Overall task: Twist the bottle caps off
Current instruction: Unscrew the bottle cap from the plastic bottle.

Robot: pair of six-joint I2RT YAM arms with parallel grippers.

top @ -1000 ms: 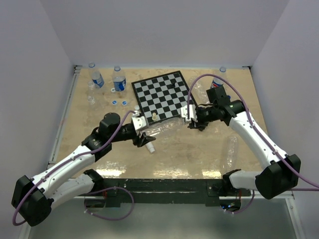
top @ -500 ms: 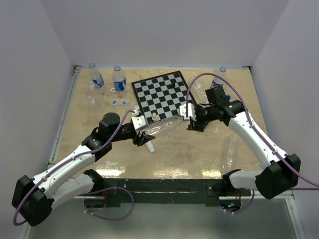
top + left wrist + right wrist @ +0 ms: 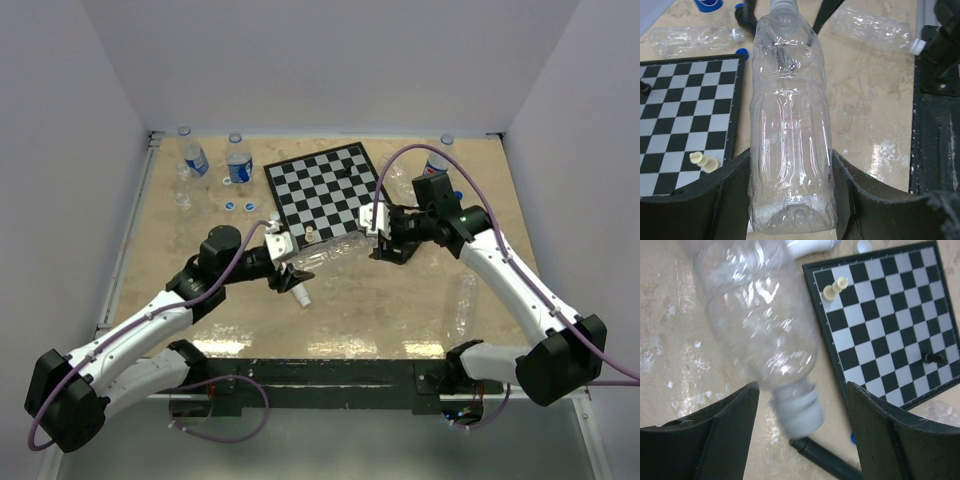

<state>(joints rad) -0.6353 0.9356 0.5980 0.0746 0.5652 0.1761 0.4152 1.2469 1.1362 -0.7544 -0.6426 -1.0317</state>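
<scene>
A clear plastic bottle (image 3: 325,254) is held on its side over the counter (image 3: 380,310), just near of a chessboard (image 3: 322,190). The left fingers (image 3: 715,200) are clenched on its left, base end, pressing both walls. At its right end the white cap (image 3: 797,412) sits between the right fingers (image 3: 720,430), which stand released with a gap on each side. The step in hand looks like taking a fresh grip for another turn. To do it well, the right fingers should close squarely on the cap's side, not the neck, and twist about the bottle's long axis. The left hold should be firm without crushing the thin wall.
</scene>
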